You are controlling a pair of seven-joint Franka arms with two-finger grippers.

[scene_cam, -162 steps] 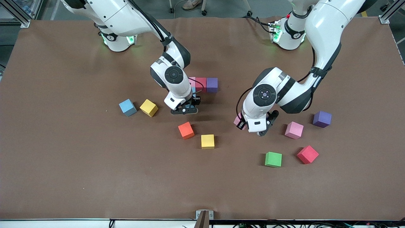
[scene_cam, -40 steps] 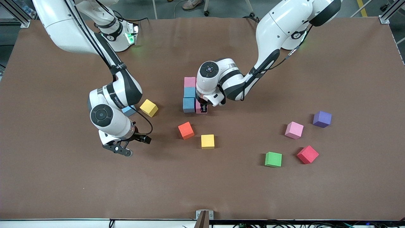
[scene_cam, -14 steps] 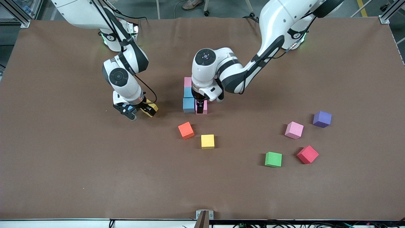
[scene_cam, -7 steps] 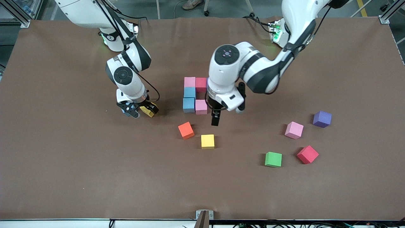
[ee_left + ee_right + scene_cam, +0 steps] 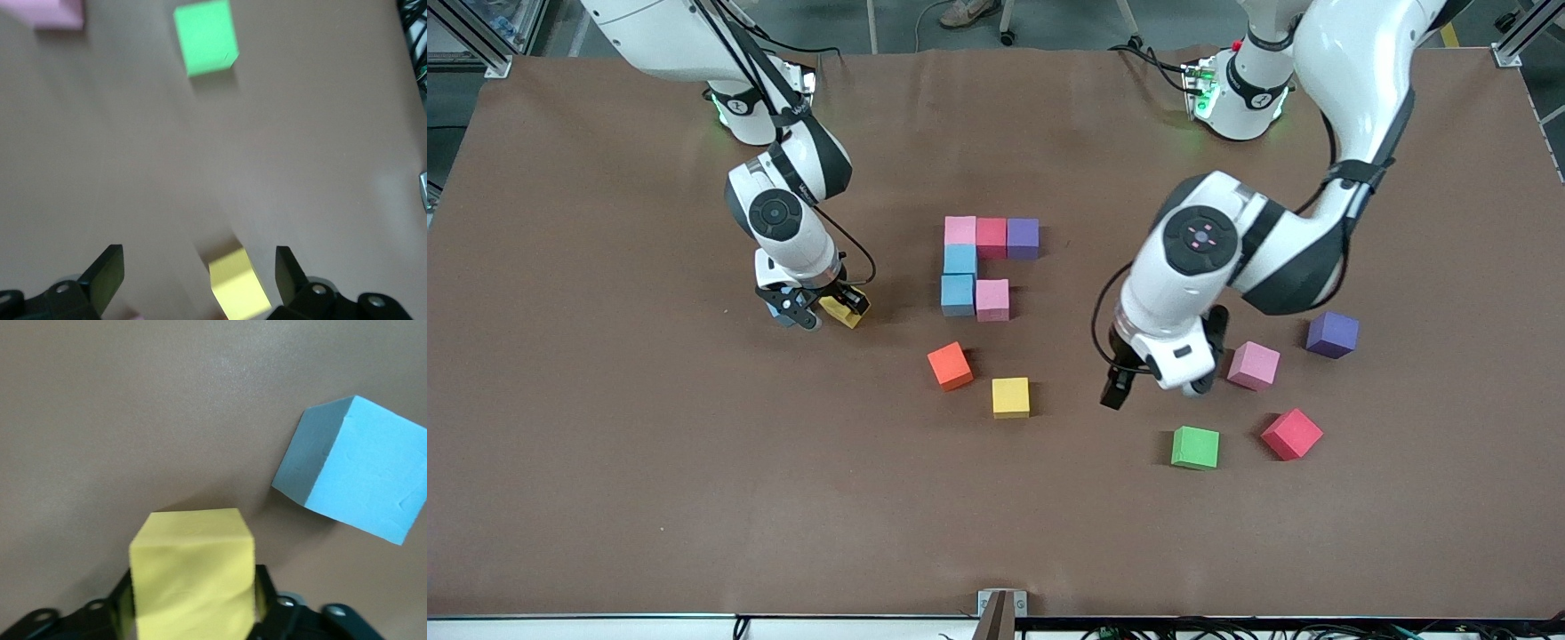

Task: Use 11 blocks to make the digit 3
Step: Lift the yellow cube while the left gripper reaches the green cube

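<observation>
Front view: high, across the table [image 5: 605, 498], facing both bases, whole tabletop in frame. Left wrist view: looking down from some height, sharing the green block [image 5: 205, 37] [image 5: 1195, 447]. Right wrist view: very close to the surface, sharing the yellow block [image 5: 193, 577] [image 5: 839, 309] beside a blue block [image 5: 360, 493].
</observation>
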